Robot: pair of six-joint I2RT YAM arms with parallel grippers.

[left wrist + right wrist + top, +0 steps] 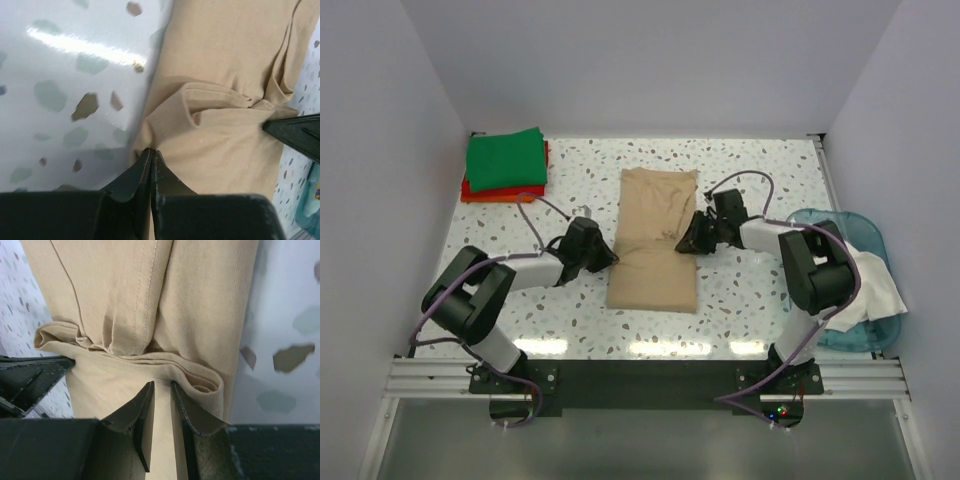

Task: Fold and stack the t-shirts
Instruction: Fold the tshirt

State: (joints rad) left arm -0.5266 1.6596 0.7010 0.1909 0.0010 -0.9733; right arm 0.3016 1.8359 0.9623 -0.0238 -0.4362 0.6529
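Part-folded t-shirt (655, 240) centre; t-shirt stack (506, 165) far-left; tub (868, 226) right, spare t-shirt (876, 286) inside.

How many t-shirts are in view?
4. Tan shirt at the centre; green shirt on the red-orange shirt, far left corner; white shirt in the tub, right. More may be hidden there.

Plain pale walls (650, 60) box in a white speckled desk (770, 170); light glares along its near edge, beside a metal rail (430, 377).
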